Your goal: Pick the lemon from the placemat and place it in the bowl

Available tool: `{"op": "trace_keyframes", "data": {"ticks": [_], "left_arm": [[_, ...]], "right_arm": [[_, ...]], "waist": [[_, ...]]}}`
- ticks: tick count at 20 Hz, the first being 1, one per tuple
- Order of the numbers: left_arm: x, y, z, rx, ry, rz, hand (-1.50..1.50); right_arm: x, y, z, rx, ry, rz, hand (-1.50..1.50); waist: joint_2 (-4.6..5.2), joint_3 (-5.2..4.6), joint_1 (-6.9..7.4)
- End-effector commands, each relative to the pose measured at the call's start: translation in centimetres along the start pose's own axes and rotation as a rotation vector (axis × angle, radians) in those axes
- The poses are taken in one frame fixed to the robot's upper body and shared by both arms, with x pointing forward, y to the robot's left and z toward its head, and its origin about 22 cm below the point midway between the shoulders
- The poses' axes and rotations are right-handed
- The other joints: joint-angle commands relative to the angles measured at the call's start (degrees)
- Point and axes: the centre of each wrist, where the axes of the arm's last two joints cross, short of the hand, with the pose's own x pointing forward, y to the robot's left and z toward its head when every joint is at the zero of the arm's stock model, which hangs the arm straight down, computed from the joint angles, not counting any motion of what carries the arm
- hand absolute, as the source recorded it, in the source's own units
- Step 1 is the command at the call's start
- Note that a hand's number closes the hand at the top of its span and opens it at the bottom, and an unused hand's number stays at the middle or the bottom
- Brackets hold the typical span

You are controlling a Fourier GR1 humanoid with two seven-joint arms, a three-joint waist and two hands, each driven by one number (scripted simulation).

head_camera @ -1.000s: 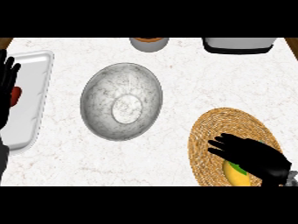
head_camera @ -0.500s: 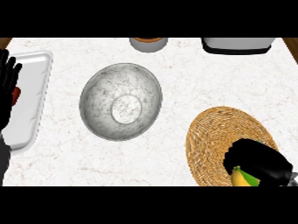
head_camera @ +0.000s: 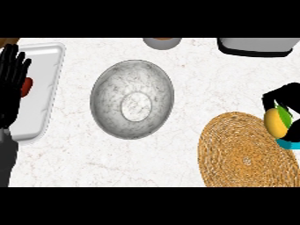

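— One view only, the head view: what did it show of the lemon [head_camera: 276, 121]?

— It was off the placemat [head_camera: 248, 151], held at the view's right edge in the right hand [head_camera: 294, 103], whose black fingers were curled round it from above — pinching the yellow fruit, with a patch of green showing on its upper side. A small blue thing [head_camera: 291, 143] showed just below the lemon; I could not tell what it was.

— And the bowl [head_camera: 133, 99]?

— Well apart to the left, a grey speckled bowl at mid-counter, nothing in it that I could see. The woven placemat lay between, lower right, bare.

— So how should the carry go?

— As I judged it, the lift was still under way and the move across had not begun. The hand ought to travel leftward with the lemon kept high enough to clear the bowl's near rim, stop over the pale middle of the bowl, then lower before uncurling — a round fruit let go from height may bounce or roll out.

— The other hand?

— The left hand [head_camera: 5, 86] rested at the left edge over the white tray [head_camera: 47, 88], fingers straight and spread, clear of the path.
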Motion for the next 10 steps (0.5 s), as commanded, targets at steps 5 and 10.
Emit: {"op": "trace_keyframes", "data": {"ticks": [5,10], "left_arm": [[-0.7,0.9,-0.7,0.012,0.018,-0.017,0.0],[-1.8,0.1,0.7,0.006,0.004,-0.008,0.0]], "right_arm": [[-4.2,-5.4,-1.8,-0.166,0.113,0.022,1.5],[-7.0,-9.5,1.0,-0.313,0.077,-0.011,1.5]], "waist": [[-0.1,0.03,-0.54],[-0.39,0.0,-1.29]]}}
